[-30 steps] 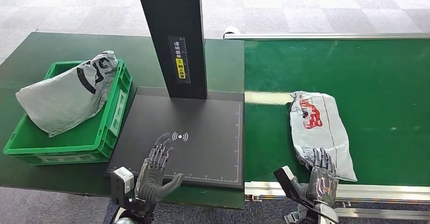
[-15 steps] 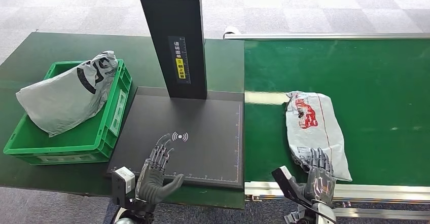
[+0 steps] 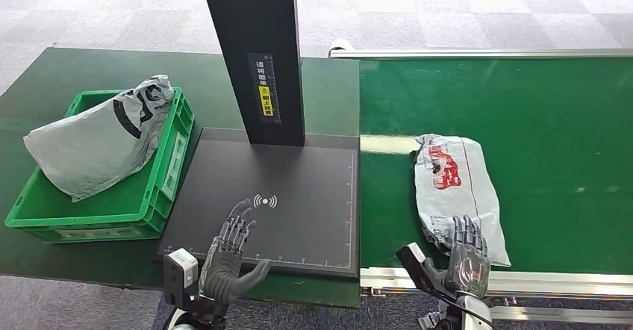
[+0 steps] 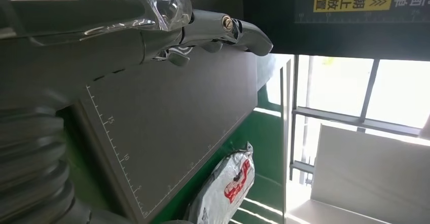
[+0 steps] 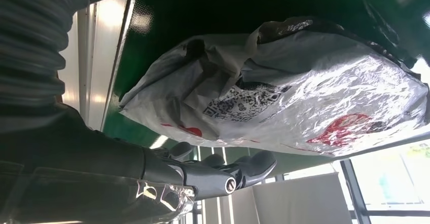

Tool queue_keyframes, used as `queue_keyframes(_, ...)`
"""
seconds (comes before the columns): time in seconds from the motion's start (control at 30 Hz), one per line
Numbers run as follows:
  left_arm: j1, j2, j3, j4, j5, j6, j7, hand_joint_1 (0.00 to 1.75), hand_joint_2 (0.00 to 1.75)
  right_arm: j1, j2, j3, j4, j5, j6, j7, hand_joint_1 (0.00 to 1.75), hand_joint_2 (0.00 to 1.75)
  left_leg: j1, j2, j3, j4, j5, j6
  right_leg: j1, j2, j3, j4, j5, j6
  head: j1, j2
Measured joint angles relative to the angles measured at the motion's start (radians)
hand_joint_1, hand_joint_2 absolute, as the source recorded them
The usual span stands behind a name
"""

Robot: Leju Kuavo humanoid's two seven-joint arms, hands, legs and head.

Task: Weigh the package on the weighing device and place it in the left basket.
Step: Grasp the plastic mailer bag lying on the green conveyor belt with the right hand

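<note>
Right hand fingers were spread and extended, tips over the near end of the package; contact unclear, nothing gripped. Right wrist view had the package close beyond the fingers, crumpled plastic with a printed code patch, no closure on it. Left hand was open too, fingers apart, hovering over the near edge of the weighing device, holding nothing.

Package lay flat on the green conveyor belt, right of the weighing device, well apart from the left basket, which already held a grey bag.

Step judged: grasp the package. To do it well: slide fingers under or over the near edge, close on a bunched fold rather than slick flat film, which probably slips. Lift clear of the belt rail before carrying left, set it flat on the black plate clear of the upright column.
</note>
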Motion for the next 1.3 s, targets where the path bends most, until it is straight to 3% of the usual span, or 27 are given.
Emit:
queue_keyframes(0.23, 0.002, 0.000, 0.000, -0.001, 0.000, 0.000, 0.000, 0.00, 1.75, 0.000, 0.000, 0.000, 0.000, 0.002, 0.000, 0.000, 0.02, 1.75, 0.000, 0.000, 0.000, 0.000, 0.000, 0.000, 0.000, 0.000, 0.000, 0.000, 0.000, 0.000, 0.000, 0.000)
queue_keyframes(0.27, 0.002, 0.000, 0.000, -0.001, 0.000, 0.000, 0.000, 0.00, 1.75, 0.000, 0.000, 0.000, 0.001, 0.002, 0.000, 0.000, 0.24, 1.75, 0.000, 0.000, 0.000, 0.000, 0.000, 0.000, 0.000, 0.000, 0.000, 0.000, 0.000, 0.000, 0.000, 0.000)
queue_keyframes(0.37, 0.003, 0.000, 0.000, -0.001, 0.000, -0.001, 0.000, 0.00, 1.75, 0.001, 0.001, 0.000, 0.003, -0.001, 0.000, -0.003, 1.46, 1.75, 0.000, 0.000, 0.000, 0.000, 0.000, 0.000, 0.000, 0.000, 0.000, 0.000, 0.000, 0.000, 0.000, 0.000)
queue_keyframes(0.4, 0.003, 0.000, 0.000, -0.001, 0.000, -0.001, 0.000, 0.00, 1.75, 0.001, 0.001, 0.000, 0.005, -0.002, 0.000, -0.006, 1.66, 1.75, 0.000, 0.000, 0.000, 0.000, 0.000, 0.000, 0.000, 0.000, 0.000, 0.000, 0.000, 0.000, 0.000, 0.000)
queue_keyframes(0.43, 0.003, 0.000, 0.000, -0.002, 0.000, -0.001, 0.000, 0.00, 1.75, 0.002, 0.001, 0.000, 0.007, -0.004, 0.000, -0.010, 1.71, 1.75, 0.000, 0.000, 0.000, 0.000, 0.000, 0.000, 0.000, 0.000, 0.000, 0.000, 0.000, 0.000, 0.000, 0.000)
queue_keyframes(1.3, 0.004, 0.001, -0.001, -0.002, 0.003, 0.007, -0.012, 0.00, 1.75, -0.015, 0.021, 0.005, 0.032, -0.043, 0.002, -0.070, 1.75, 1.75, 0.000, 0.000, 0.000, 0.000, 0.000, 0.000, 0.000, 0.000, 0.000, 0.000, 0.000, 0.000, 0.000, 0.000)
